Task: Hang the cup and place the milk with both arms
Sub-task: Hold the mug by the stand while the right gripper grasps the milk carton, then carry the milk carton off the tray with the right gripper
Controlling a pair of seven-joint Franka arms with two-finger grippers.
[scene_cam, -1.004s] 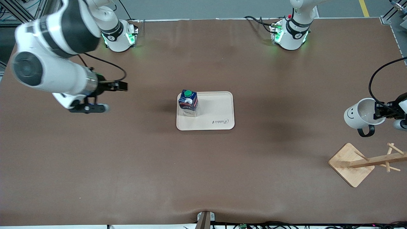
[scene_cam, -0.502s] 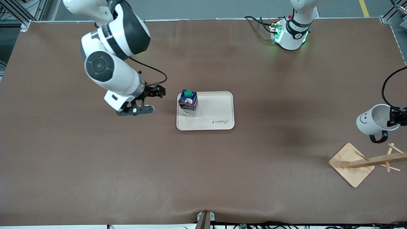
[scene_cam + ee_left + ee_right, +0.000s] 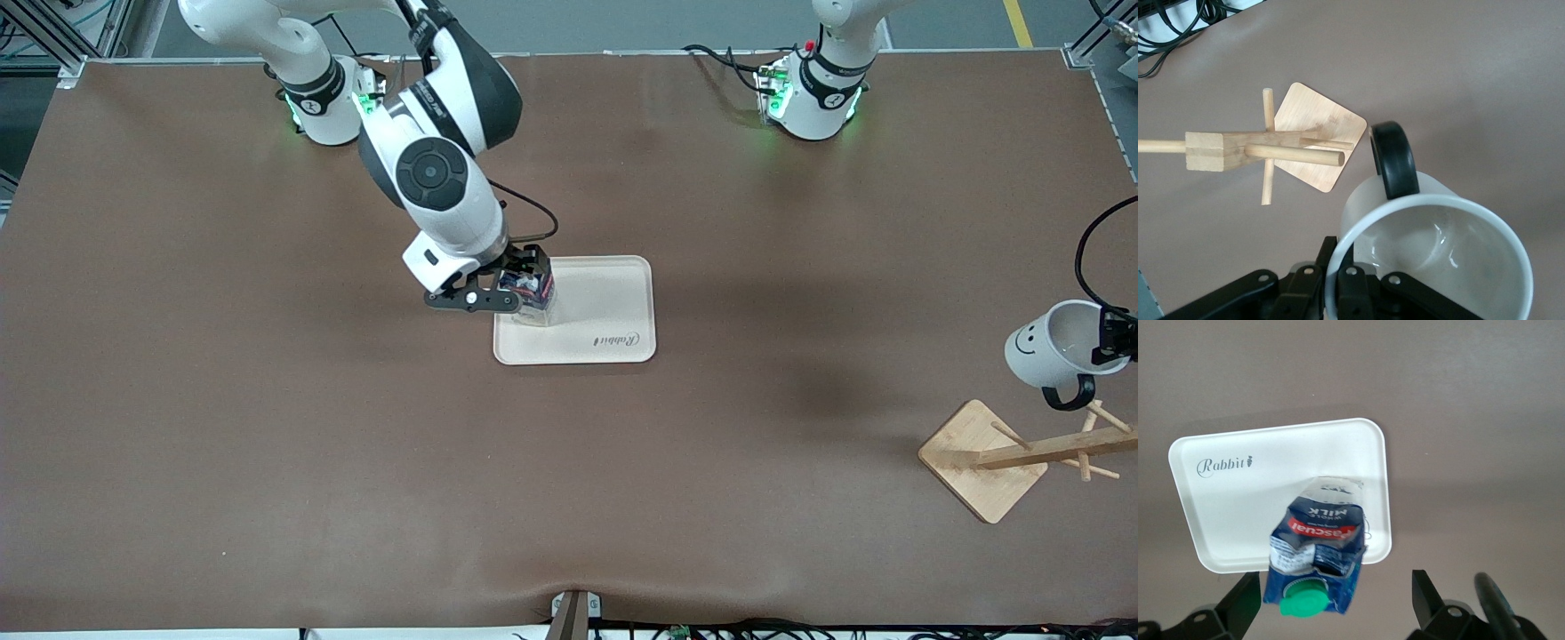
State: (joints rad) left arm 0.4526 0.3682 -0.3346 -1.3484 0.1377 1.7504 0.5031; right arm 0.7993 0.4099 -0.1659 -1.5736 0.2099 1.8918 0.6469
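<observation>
The milk [image 3: 533, 292], a dark blue carton with a green cap, stands upright on the cream tray [image 3: 605, 311] at its corner toward the right arm's end. My right gripper [image 3: 514, 283] is over the carton, open. In the right wrist view its fingers [image 3: 1245, 603] stand wide on either side of the milk [image 3: 1317, 547], not touching it. My left gripper [image 3: 1116, 336] is shut on the rim of the white smiley cup [image 3: 1053, 342]. It holds the cup upright in the air just above the wooden rack [image 3: 1022, 453], with the black handle [image 3: 1395, 160] close to a peg [image 3: 1295, 153].
The rack's square base [image 3: 978, 458] lies near the left arm's end of the table, with pegs sticking out sideways. The tray [image 3: 1238, 507] bears "Rabbit" lettering. Brown table cloth [image 3: 356, 444] lies all around.
My right arm has swung from the right arm's end of the table to the milk on the tray. My left gripper has carried the cup down closer to the rack's pegs.
</observation>
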